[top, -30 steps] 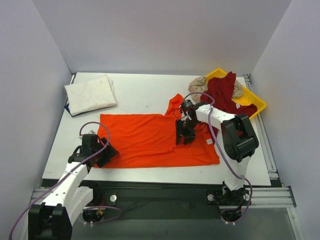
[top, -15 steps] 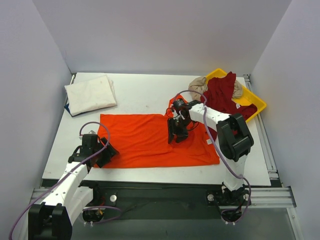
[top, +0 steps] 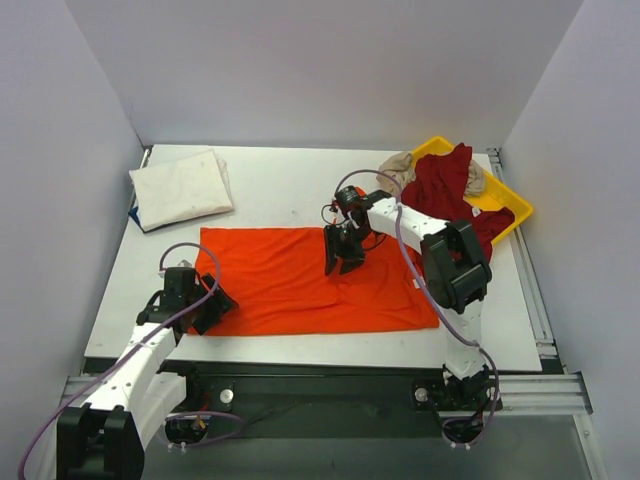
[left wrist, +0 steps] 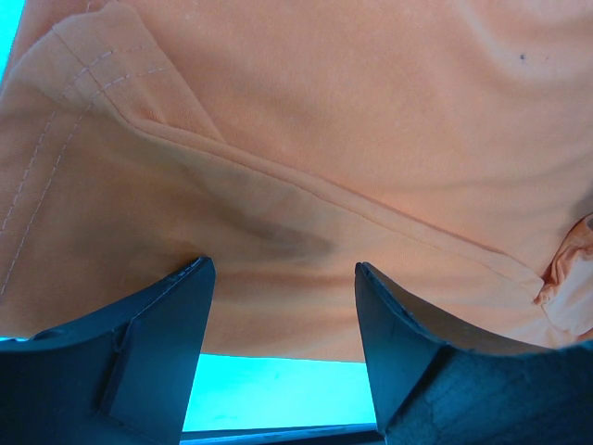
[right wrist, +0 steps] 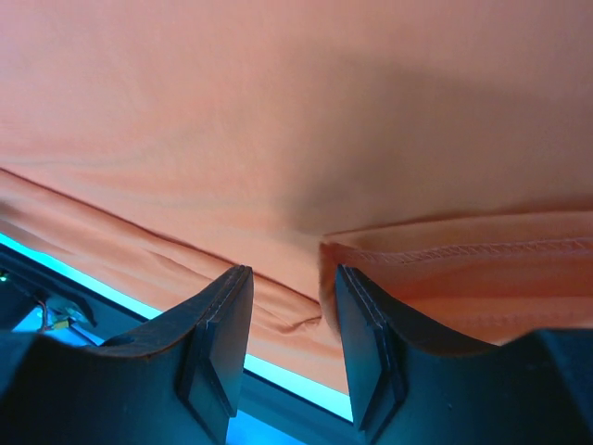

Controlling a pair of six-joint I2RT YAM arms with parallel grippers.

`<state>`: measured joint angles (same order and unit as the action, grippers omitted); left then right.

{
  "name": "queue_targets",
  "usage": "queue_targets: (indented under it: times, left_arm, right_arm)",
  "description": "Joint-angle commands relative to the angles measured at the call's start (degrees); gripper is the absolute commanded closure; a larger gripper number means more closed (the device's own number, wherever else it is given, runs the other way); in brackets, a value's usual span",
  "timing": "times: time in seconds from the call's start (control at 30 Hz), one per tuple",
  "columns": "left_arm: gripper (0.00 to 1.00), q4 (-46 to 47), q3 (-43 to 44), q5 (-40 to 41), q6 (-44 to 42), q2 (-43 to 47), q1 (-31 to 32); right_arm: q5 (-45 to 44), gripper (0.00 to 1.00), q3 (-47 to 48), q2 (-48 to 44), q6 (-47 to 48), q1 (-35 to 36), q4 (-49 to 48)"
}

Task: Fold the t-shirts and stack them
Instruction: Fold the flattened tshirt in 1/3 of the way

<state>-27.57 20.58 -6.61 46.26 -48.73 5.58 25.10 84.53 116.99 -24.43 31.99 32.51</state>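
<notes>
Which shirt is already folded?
The white shirt, far left, a compact rectangle; the orange shirt lies spread flat, the dark red shirt and beige shirt are crumpled by the tray.

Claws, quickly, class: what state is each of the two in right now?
Left claw: open over the edge of the orange t-shirt, gripping nothing.
Right claw: part open just above a hemmed fold of the orange t-shirt.

My feed shows a pale grey table (top: pixel 280 185) boxed by plain white walls (top: pixel 320 70) on three sides; light is even. A metal rail (top: pixel 330 384) fronts it.
</notes>
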Motion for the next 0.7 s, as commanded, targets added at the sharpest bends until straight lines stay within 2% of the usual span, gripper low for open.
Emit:
queue_targets:
  times: [0.0, 0.1, 0.4, 0.53, 0.67]
  left_arm:
    - [0.27, 1.29, 0.08, 0.64, -0.73, -0.05, 0.22]
    - [0.27, 1.21, 0.08, 0.72, -0.73, 0.04, 0.3]
    - [0.27, 0.07, 1.92, 1.51, -1.43, 0.3, 0.22]
    - [0.27, -1.52, 5.52, 2.92, -2.75, 0.65, 0.39]
    - [0.27, -1.0, 8.25, 3.62, -2.67, -0.31, 0.65]
  right_arm:
    - [1.44, 0.59, 3.96, 0.43, -0.1, 0.36, 2.73]
    - [2.05, 0.57, 5.99, 0.61, -0.19, 0.44, 2.99]
    - [2.23, 0.43, 14.7, -1.32, -0.45, -0.78, 5.72]
    - [0.57, 0.42, 11.89, -7.63, -0.8, -3.94, 5.9]
    - [-1.02, 0.42, 3.47, -14.32, -0.01, -7.36, 5.72]
